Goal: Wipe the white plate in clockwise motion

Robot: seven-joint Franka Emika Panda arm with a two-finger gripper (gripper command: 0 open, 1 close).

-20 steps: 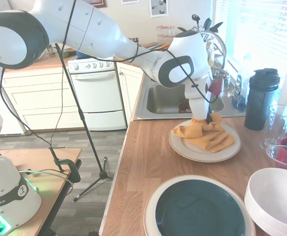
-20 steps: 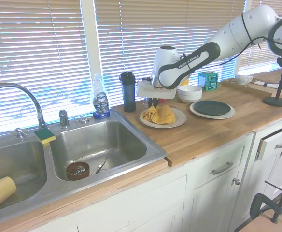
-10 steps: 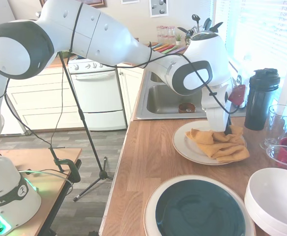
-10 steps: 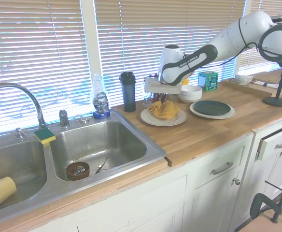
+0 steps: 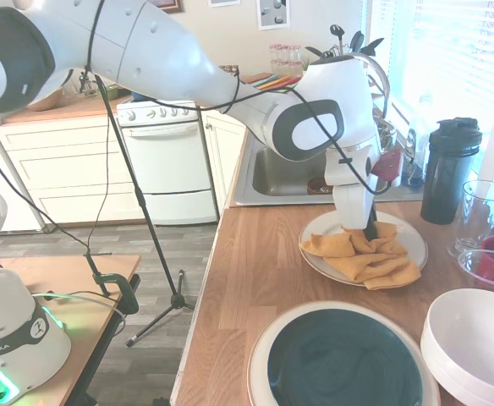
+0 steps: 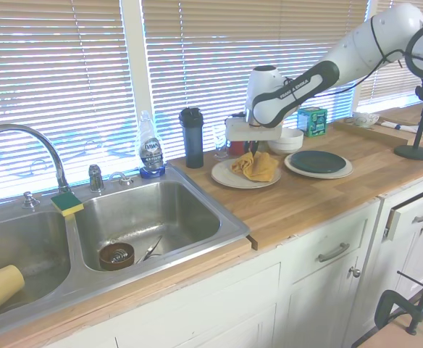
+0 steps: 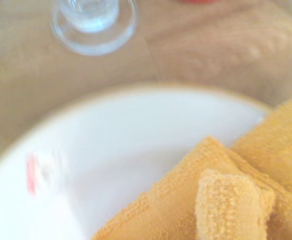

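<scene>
Orange cloth (image 5: 361, 254) is bunched on the white plate (image 5: 406, 234) in the first exterior view, with the gripper (image 5: 367, 230) pressed straight down into it, so I'd say it's mid-wipe; jaws look pinched on the cloth, though the folds hide the tips. Cloth spills over the plate's rim around 6 o'clock. Second exterior view: plate (image 6: 228, 176) sits on the wooden counter (image 6: 306, 199) between the sink (image 6: 146, 221) and the green plate (image 6: 318, 162), cloth toward its 3 o'clock side. Next move probably needs steady downward pressure while sweeping clockwise. Wrist view is blurry: plate with cloth at lower right, a reddish mark (image 7: 32, 173), and a glass (image 7: 93, 22) cut off at the edge.
</scene>
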